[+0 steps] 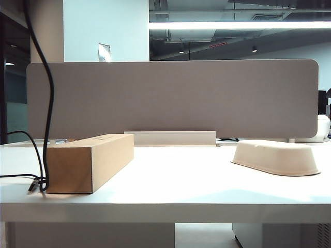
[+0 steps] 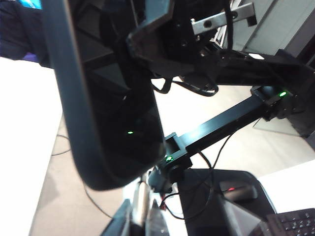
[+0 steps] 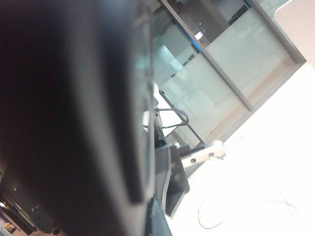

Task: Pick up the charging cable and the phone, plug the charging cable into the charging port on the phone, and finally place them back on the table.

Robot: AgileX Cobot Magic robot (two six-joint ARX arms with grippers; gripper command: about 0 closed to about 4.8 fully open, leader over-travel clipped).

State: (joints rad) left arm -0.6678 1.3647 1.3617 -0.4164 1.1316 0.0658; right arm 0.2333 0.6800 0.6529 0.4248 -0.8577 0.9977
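The phone (image 2: 108,123) is up in the air, out of the exterior view. It fills much of the left wrist view as a dark slab with a rounded corner. My right gripper (image 3: 152,219) is shut on the phone (image 3: 74,113), which blocks about the left half of the right wrist view. My left gripper (image 2: 140,219) is shut on the silvery plug (image 2: 140,196) of the charging cable. The plug's tip points at the phone's short lower edge, close to it; the charging port is too small to make out. The black charging cable (image 1: 50,103) hangs down from above to the table (image 1: 181,186), where its dark connector (image 1: 34,186) lies.
A long cardboard box (image 1: 90,160) lies on the left of the table, right beside the hanging cord. An off-white oval bowl (image 1: 276,157) sits at the right. A grey partition panel (image 1: 170,98) closes the back. Neither arm shows in the exterior view.
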